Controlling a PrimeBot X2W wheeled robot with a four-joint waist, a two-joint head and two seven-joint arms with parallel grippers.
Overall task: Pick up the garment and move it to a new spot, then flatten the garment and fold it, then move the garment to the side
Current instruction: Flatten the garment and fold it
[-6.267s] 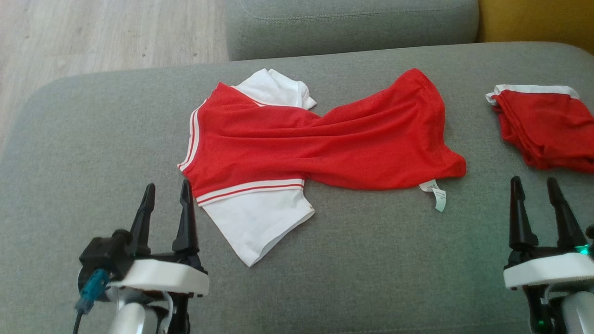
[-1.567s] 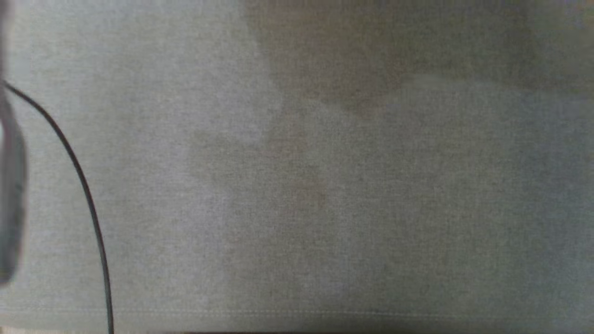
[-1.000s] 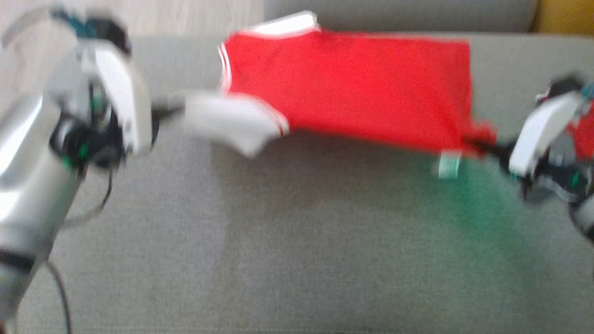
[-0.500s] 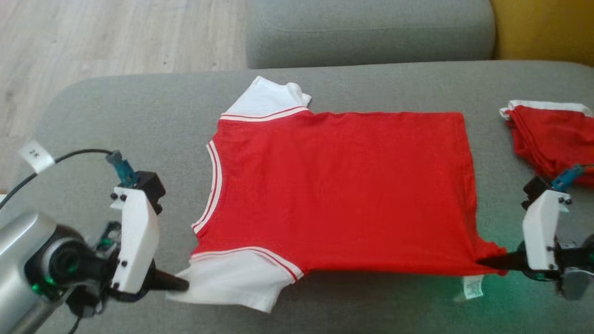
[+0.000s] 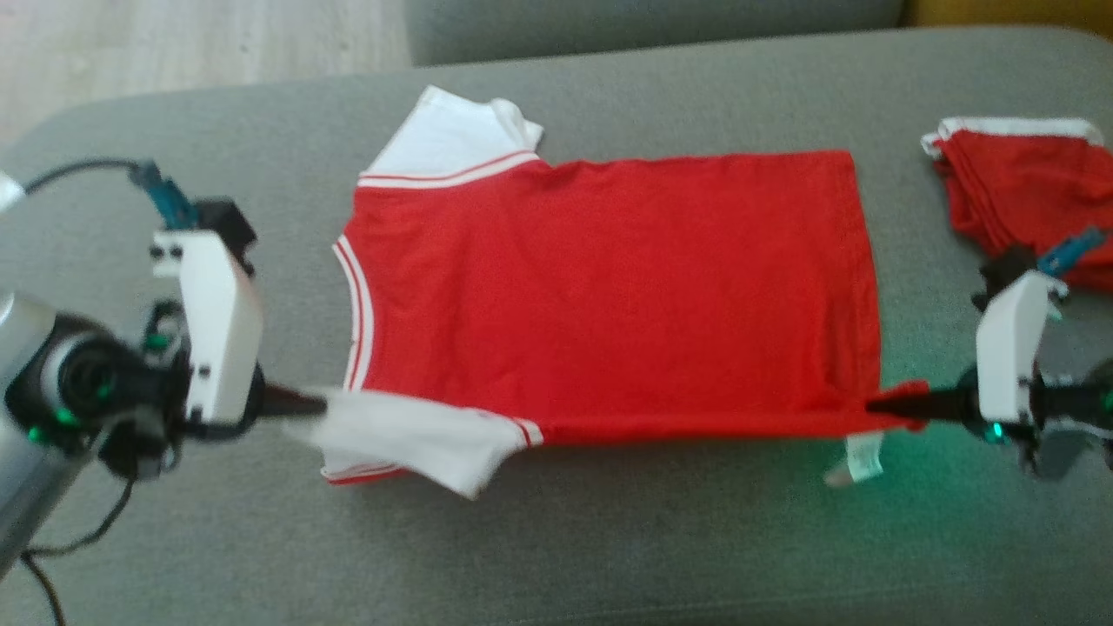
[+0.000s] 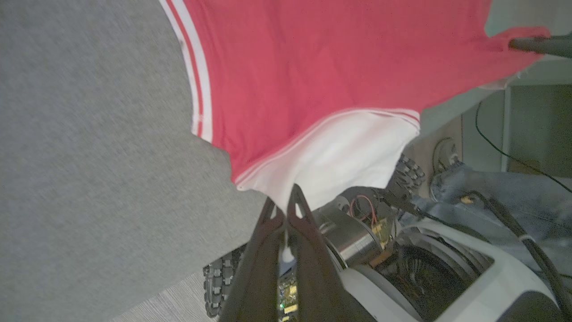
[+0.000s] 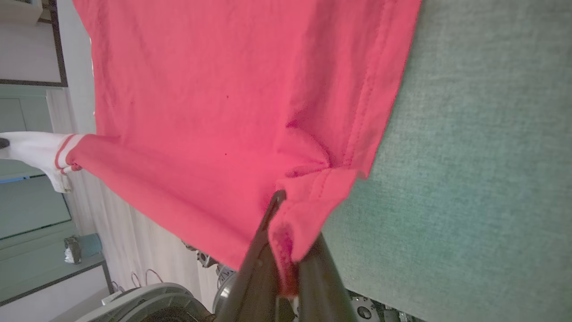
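The garment, a red T-shirt with white sleeves, lies spread across the grey sofa seat, neck to the left. Its near edge hangs taut between my grippers. My left gripper is shut on the near white sleeve; in the left wrist view the left gripper pinches that sleeve. My right gripper is shut on the near hem corner, with a white label dangling below. In the right wrist view the red hem is bunched in the right gripper.
A second red garment, folded, lies on the seat at the far right, just beyond my right wrist. A grey back cushion borders the far side. Wooden floor shows at the upper left.
The crumpled garment from the first frame now lies spread out, with both grippers, then open, shut on its near edge. In the last half second the camera shifted and the near edge moved slightly away from me.
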